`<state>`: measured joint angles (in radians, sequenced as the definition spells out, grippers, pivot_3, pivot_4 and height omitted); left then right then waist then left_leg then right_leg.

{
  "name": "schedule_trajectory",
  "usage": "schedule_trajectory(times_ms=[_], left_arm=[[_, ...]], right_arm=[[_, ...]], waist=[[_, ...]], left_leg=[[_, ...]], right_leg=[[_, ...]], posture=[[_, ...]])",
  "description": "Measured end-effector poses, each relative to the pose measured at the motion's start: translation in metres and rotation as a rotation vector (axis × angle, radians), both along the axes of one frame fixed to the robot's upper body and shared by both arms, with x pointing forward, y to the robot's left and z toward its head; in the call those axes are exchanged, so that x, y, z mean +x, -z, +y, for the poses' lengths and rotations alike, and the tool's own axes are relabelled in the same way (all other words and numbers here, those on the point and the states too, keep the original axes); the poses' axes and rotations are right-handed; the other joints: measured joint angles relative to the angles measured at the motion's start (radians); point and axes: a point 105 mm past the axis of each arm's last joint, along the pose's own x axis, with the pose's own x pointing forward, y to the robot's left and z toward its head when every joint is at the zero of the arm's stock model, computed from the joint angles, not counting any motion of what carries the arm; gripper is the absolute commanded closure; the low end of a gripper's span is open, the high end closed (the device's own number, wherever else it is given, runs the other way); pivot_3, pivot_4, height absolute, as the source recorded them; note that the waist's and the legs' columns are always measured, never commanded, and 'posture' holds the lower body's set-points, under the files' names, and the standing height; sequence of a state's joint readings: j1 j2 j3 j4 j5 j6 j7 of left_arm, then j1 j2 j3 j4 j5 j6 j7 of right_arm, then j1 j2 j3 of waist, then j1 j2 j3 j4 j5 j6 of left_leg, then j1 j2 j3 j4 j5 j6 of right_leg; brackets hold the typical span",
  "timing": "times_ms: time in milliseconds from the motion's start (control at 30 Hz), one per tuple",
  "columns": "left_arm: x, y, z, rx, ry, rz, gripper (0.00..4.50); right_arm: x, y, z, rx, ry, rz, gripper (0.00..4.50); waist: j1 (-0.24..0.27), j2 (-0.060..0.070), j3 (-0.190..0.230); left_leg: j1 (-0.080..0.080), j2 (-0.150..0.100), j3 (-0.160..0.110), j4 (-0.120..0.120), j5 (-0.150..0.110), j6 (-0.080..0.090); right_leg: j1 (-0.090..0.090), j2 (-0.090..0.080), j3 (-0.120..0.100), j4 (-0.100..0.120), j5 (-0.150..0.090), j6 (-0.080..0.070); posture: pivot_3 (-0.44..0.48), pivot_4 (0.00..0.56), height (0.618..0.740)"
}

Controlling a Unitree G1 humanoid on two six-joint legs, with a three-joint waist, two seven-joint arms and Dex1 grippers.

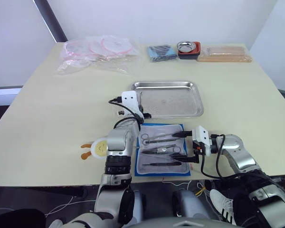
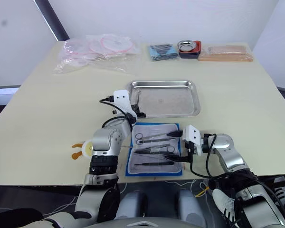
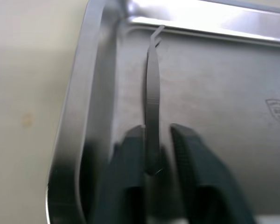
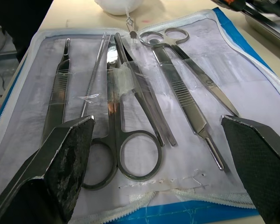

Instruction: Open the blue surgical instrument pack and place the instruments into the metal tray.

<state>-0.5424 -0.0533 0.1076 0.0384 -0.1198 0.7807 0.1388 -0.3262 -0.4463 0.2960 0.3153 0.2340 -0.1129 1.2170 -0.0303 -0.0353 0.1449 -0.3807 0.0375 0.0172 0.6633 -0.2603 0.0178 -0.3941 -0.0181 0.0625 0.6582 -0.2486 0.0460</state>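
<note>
The blue surgical instrument pack (image 1: 156, 174) lies open flat at the table's front edge, its pale lining up. Several instruments (image 4: 130, 140) rest in it: ring-handled scissors, clamps and tweezers (image 4: 186, 98). My right gripper (image 4: 156, 123) hovers open over the pack's right side (image 1: 183, 147), fingers wide apart and holding nothing. Just behind the pack sits the metal tray (image 1: 171, 102). My left gripper (image 3: 157, 140) is over the tray's near-left corner (image 1: 142, 113), just opening to let go of one slim metal instrument (image 3: 151, 88) whose forked tip points along the tray floor.
At the table's back are clear bags of pink tubing (image 1: 95, 52), a dark-blue bundle (image 1: 161, 52), a small steel bowl on a red base (image 1: 188, 48) and tan packets (image 1: 224, 53). A small yellow-white object (image 1: 96, 148) lies left of my left arm.
</note>
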Motion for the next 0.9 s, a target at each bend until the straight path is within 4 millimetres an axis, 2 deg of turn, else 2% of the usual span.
schedule_trajectory(times_ms=[300, 433, 600, 733, 900], left_arm=[[0.001, -0.003, 0.004, 0.038, 0.002, -0.018, 2.74], [0.003, -0.018, 0.002, 0.048, 0.043, -0.078, 2.74], [0.005, -0.053, -0.007, 0.096, 0.229, -0.240, 2.74], [-0.001, -0.061, -0.012, 0.129, 0.399, -0.287, 2.74], [-0.015, -0.064, -0.006, 0.164, 0.574, -0.311, 2.74]], right_arm=[[0.000, 0.000, 0.001, 0.003, 0.000, 0.000, 0.00], [0.000, 0.000, 0.002, 0.005, -0.001, 0.000, 0.00], [0.000, 0.000, 0.003, 0.009, -0.003, 0.001, 0.00], [-0.001, 0.000, 0.004, 0.012, -0.004, 0.001, 0.00], [-0.001, 0.000, 0.004, 0.013, -0.003, 0.001, 0.00]], waist=[[-0.002, 0.000, 0.000], [-0.003, 0.000, 0.000], [-0.006, 0.000, 0.000], [-0.008, 0.000, 0.000], [-0.008, 0.000, 0.000]], left_leg=[[0.000, 0.000, 0.000, 0.000, 0.000, 0.000], [-0.001, 0.000, 0.000, 0.000, 0.000, 0.000], [0.000, 0.000, 0.000, -0.002, 0.000, 0.000], [0.001, 0.000, 0.000, -0.003, 0.000, 0.000], [0.001, 0.002, 0.000, -0.004, 0.000, 0.000]], right_leg=[[0.000, 0.000, 0.000, 0.000, 0.000, 0.000], [0.000, 0.000, 0.000, 0.000, 0.000, 0.000], [0.000, 0.000, 0.000, -0.001, 0.000, -0.001], [-0.001, 0.000, 0.000, -0.001, 0.000, -0.001], [-0.001, -0.001, 0.000, -0.002, -0.002, -0.004]], posture=[[0.000, 0.150, 0.740], [0.000, 0.150, 0.740], [0.000, 0.150, 0.740], [0.000, 0.150, 0.740], [0.000, 0.150, 0.740]])
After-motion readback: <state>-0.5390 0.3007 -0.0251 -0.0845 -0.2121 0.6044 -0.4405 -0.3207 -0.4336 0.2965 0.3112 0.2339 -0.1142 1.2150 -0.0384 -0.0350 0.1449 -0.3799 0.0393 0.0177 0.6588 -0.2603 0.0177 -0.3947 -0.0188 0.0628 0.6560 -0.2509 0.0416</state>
